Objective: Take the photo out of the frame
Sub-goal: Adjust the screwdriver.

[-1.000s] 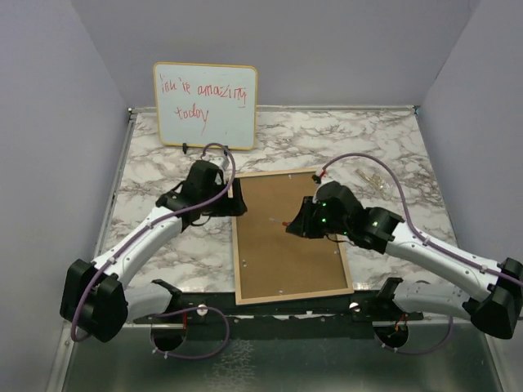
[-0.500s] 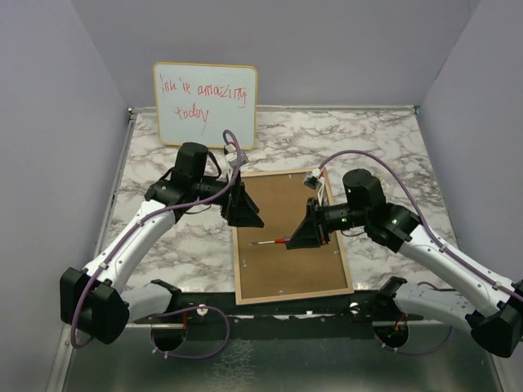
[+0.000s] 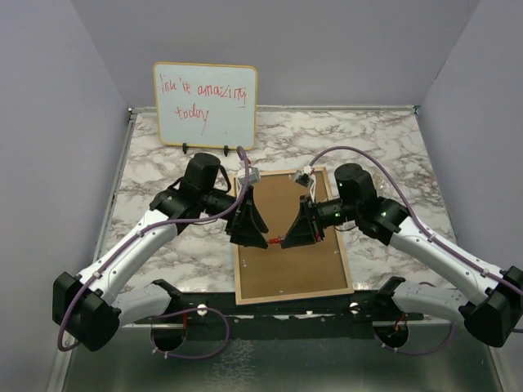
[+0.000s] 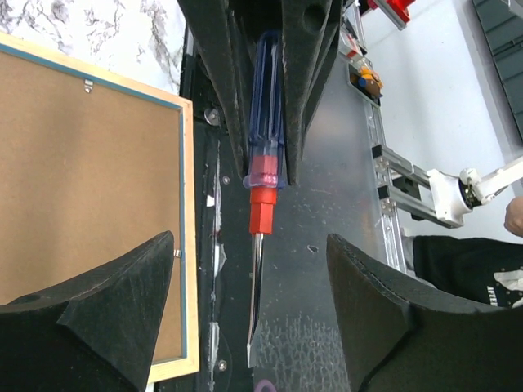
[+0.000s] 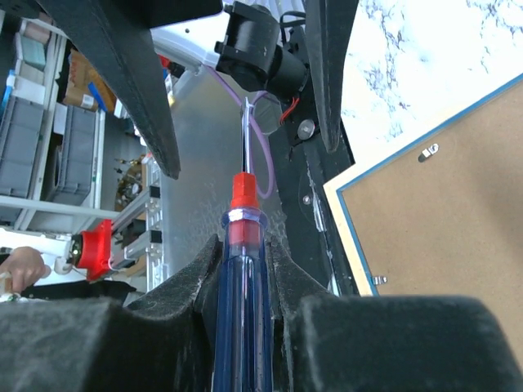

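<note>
The frame lies face down on the marble table, its brown backing board up inside a pale wood rim; it also shows in the left wrist view and the right wrist view. The photo is hidden under the board. My right gripper is shut on the blue handle of a screwdriver with a red collar, held above the board and pointing left. My left gripper is open, its fingers on either side of the screwdriver's metal tip without touching it.
A small whiteboard with red handwriting stands at the back left. A small clear object lies on the table to the right of the frame. Metal clips sit along the backing board's edge. The black base rail runs along the near edge.
Both arms have swung in over the frame. My left gripper moved right and up to face the right one, and now straddles the tip of the screwdriver that the right gripper holds.
</note>
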You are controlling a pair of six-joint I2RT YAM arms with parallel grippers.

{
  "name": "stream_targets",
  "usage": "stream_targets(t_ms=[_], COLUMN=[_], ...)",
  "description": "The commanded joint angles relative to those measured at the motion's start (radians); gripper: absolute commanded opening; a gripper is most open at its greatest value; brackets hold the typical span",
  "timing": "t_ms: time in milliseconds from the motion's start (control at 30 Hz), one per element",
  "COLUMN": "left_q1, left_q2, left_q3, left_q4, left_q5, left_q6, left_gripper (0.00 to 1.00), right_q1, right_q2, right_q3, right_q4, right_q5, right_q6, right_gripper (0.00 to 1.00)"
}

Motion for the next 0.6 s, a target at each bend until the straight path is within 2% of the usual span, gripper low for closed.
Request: stream_targets(t_ms=[0, 167, 367, 433, 467, 533, 567], left_q1=[-0.012, -0.023, -0.023, -0.023, -0.023, -0.022, -0.023], left_q2=[-0.038, -0.084, -0.086, -0.079, -0.080, -0.086, -0.091], left_q3=[-0.049, -0.059, -0.068, -0.071, -0.072, -0.073, -0.074], left_q4=[-0.011, -0.011, -0.011, -0.014, -0.015, -0.016, -0.017], left_q5=[-0.003, -0.019, -0.059, -0.055, -0.055, -0.048, -0.040], left_q6=[0.002, -0.021, -0.032, -0.035, -0.034, -0.031, -0.025], left_gripper=[0.74, 0.62, 0.13, 0.04, 0.04, 0.19, 0.22], right_q1=[0.000, 0.001, 0.002, 0.001, 0.001, 0.002, 0.000], right_q2=[-0.001, 0.034, 0.053, 0.045, 0.039, 0.025, 0.020], right_q3=[0.003, 0.031, 0.028, 0.020, 0.016, 0.003, -0.005], right_q4=[0.091, 0.061, 0.101, 0.115, 0.118, 0.145, 0.162], right_q5=[-0.033, -0.035, -0.069, -0.056, -0.041, -0.031, -0.034], right_q6=[0.027, 0.010, 0.035, 0.051, 0.060, 0.084, 0.092], right_gripper=[0.01, 0.01, 0.01, 0.01, 0.01, 0.01, 0.01])
